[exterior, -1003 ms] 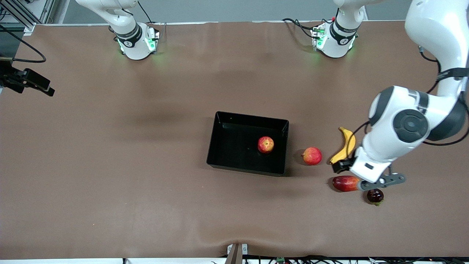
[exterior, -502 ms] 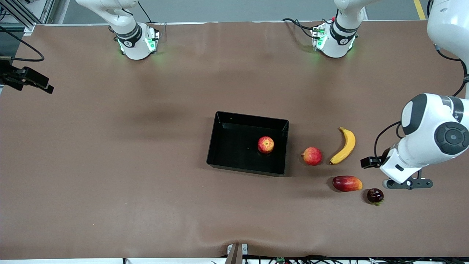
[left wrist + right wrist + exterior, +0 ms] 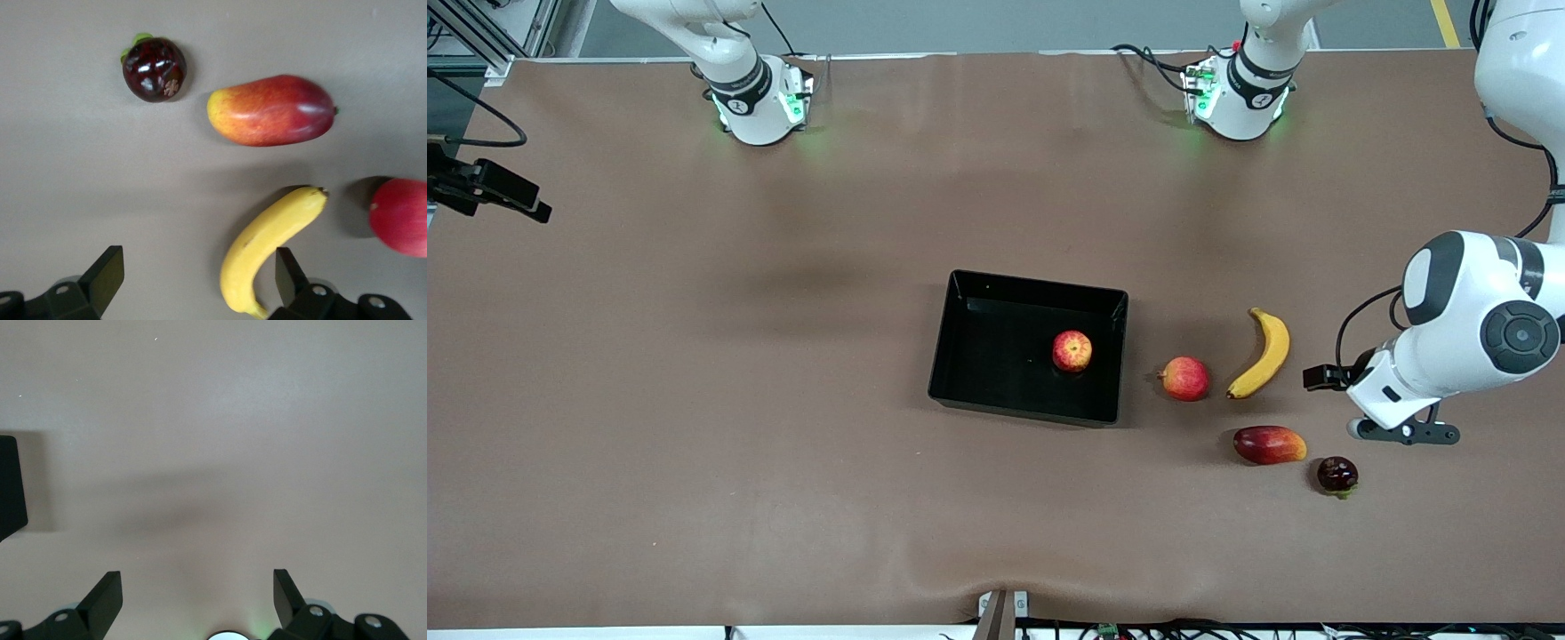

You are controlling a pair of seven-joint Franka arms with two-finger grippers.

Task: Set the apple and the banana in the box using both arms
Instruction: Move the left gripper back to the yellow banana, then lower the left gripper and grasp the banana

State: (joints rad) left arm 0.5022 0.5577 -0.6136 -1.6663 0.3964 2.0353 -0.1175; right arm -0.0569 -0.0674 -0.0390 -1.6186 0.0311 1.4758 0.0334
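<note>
With the apple (image 3: 1072, 350) in the box (image 3: 962, 356), I'd center the empty, spread-jawed left gripper (image 3: 197, 283) across the banana (image 3: 1263, 355). The right gripper (image 3: 197, 600) waits, jaws apart, over bare table.

Left gripper (image 3: 197, 283): only two fingertips show in left wrist view, rest cut by frame edge; in front view sticking out from under own white wrist.
Right gripper (image 3: 197, 600): only fingertips in right wrist view; in front view, mostly out of frame at table's right-arm end.
Pinkish-red round fruit (image 3: 400, 217): cut by edge in left wrist view.
Banana (image 3: 267, 250): stem end partly hidden by fingertip.
Box (image 3: 10, 487): only black corner visible in right wrist view.
</note>
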